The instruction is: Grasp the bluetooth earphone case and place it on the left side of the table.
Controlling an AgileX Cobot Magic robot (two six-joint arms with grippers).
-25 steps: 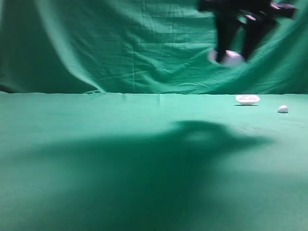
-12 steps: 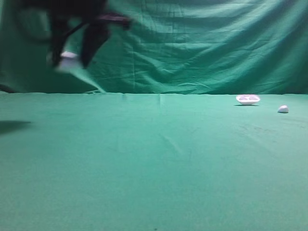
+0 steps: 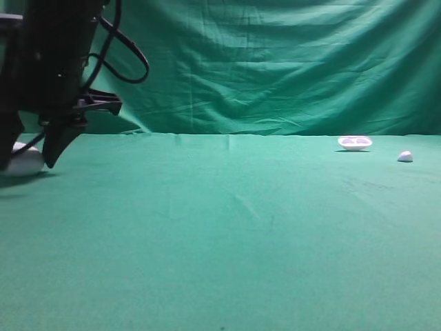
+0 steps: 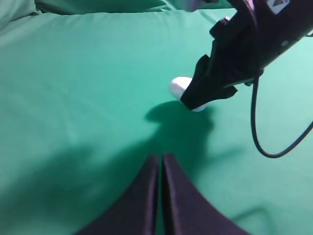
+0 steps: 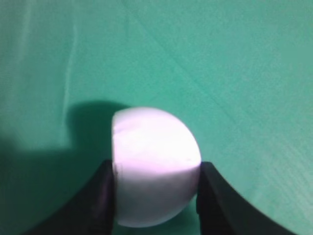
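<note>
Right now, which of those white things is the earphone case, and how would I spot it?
Look to the far left of the green table, under the black arm. The case is the smooth white oblong between the right gripper jaws, bigger than the dish and lump far right.

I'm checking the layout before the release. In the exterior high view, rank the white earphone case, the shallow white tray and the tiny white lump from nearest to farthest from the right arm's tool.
1. White smooth plastic earphone case: held in the right tool, far left, low at the green cloth table.
2. Shallow white dish-like tray: far across, right rear.
3. Tiny white pebble-like lump: farther right still.
</note>
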